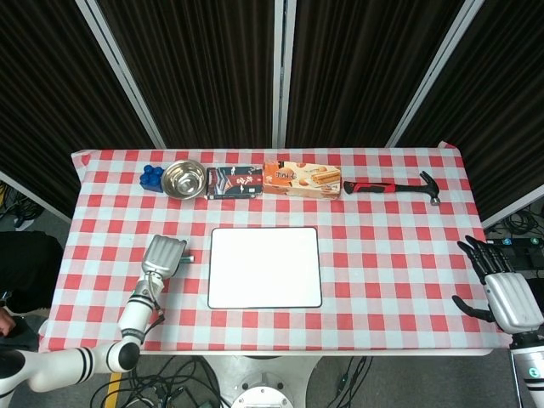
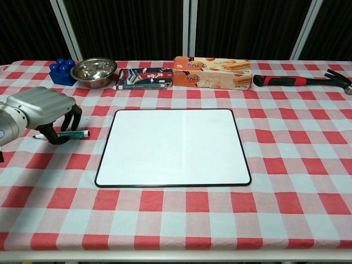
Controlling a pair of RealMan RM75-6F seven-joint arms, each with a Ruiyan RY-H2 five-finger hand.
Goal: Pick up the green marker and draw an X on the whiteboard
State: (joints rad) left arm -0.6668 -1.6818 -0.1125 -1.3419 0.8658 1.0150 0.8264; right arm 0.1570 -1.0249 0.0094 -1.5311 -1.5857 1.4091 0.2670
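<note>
The left robot hand (image 2: 41, 110) arches over the green marker (image 2: 70, 133), dark fingers (image 2: 59, 136) curled down around it — the marker lies flat on the checked worktop (image 2: 181, 214), just left of the blank whiteboard (image 2: 173, 146). Whether the fingers actually pinch it, I cannot tell. The right robot hand (image 1: 503, 289) hangs off the worktop's right edge, fingers spread, holding nothing.

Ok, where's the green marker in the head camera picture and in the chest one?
Head view: green marker lies left of the whiteboard, mostly hidden under the left hand.
Chest view: it lies at far left, under the left hand's curled fingers.
Shared landmark: the whiteboard's left edge.
</note>
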